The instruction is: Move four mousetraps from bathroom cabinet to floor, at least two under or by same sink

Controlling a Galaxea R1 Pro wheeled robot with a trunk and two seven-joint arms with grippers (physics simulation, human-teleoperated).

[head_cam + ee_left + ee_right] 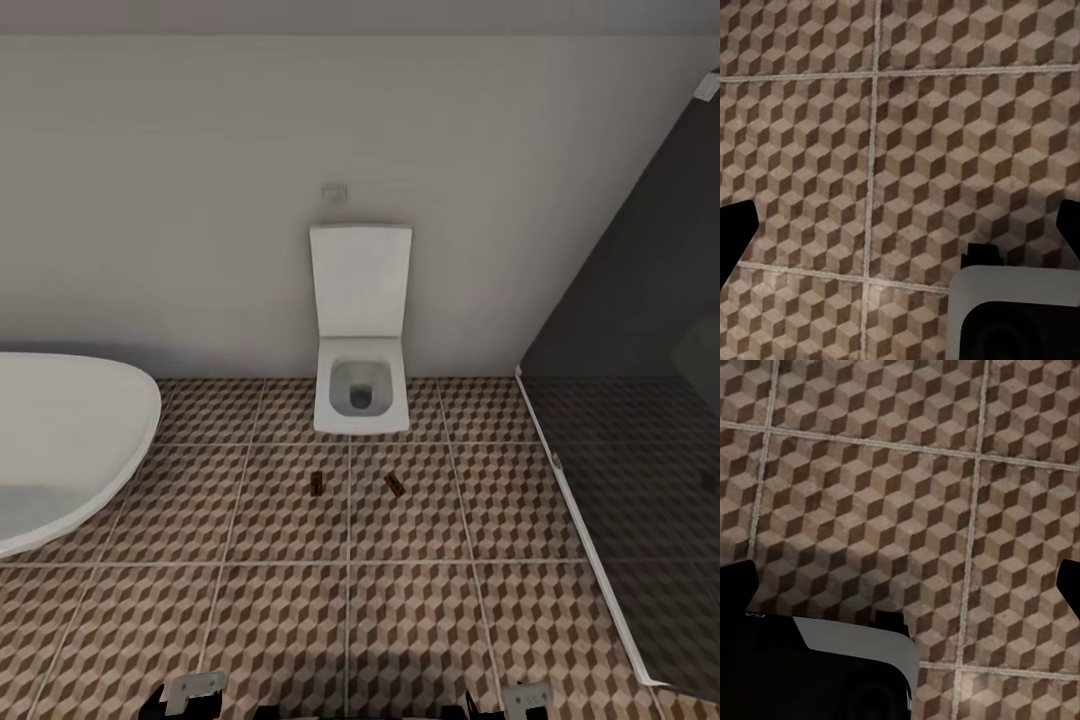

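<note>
Mousetraps — two of them, small brown boards — lie flat on the bathroom floor (250, 620) well ahead of my fingers, just in front of the white toilet (361, 395). One mousetrap (316, 485) sits toward my left hand's side; the other mousetrap (395, 486) sits toward my right hand's side and is turned at a slant. They are near each other but apart, each on the cube-patterned tiles, neither touching the toilet. From my head view their wire and markings are too small to make out.

My left gripper (900, 225) hangs over bare tile, its two dark fingers (736, 232) showing at opposite edges of the wrist view, spread wide with nothing between them but floor and grout lines. My right gripper (900, 585) is the same — dark fingertips (738, 589) far apart at the edges of its wrist view, nothing held, patterned tile beneath. A pale, dark-centred piece of my own body intrudes into each wrist view near the fingers.

Beyond my left fingers and off to that side curves the rim of the white bathtub (110, 440). Off past my right fingers stands a dark glass shower panel (640, 430) with a pale frame along the floor. A plain white wall (200, 200) rises behind the toilet, whose lid stands upright against it.
</note>
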